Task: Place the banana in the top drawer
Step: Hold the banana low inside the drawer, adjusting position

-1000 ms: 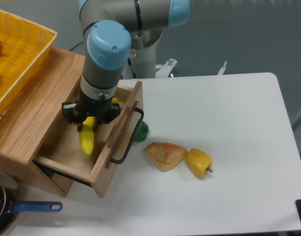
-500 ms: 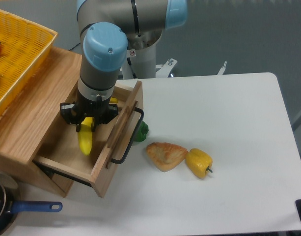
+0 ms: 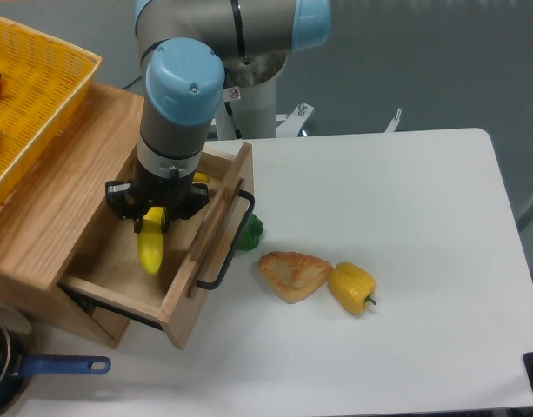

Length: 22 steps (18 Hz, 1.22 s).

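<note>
Where grey floor shows behind, white table (image 3: 405, 261) under cabinet (image 3: 57, 217).

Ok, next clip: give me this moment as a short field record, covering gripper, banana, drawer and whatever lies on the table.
gripper: shut on banana, over the open drawer
banana: hanging down inside the drawer box
top drawer: pulled out, black handle facing the table
table: yellow pepper, pastry, green item partly behind the drawer handle
task: banana not yet released

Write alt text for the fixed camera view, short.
A robot arm's gripper holds a banana inside the open top drawer of a wooden cabinet. On the white table beside it lie a yellow bell pepper, a pastry and a green item.
</note>
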Motion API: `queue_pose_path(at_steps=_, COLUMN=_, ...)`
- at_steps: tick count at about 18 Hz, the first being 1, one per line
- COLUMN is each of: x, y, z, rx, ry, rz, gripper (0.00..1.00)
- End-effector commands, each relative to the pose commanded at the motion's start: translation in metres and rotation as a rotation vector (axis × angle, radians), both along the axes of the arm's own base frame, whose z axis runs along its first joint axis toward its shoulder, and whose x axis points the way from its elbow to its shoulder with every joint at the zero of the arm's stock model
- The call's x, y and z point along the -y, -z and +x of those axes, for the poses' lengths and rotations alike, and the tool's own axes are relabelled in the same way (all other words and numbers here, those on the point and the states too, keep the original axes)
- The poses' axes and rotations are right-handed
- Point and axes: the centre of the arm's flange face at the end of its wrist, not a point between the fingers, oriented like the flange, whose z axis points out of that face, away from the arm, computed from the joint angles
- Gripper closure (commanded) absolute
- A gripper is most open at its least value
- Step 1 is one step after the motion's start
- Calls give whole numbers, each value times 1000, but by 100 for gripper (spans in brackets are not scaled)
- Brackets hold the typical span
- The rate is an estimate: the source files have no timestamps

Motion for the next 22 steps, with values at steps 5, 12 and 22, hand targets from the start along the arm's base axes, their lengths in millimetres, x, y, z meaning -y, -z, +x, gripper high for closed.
queue_pose_path(at_steps=5, x=0, y=-1, z=0, rx=-4, ry=0, rz=5, gripper=64)
queue_pose_path(at_steps=12, x=-3, y=0, z=3, rx=-7, ry=8, rz=8, gripper=63)
queue_pose_path(at_steps=22, x=-5, y=4, z=6, rx=-6, ry=12, rz=5, gripper=59)
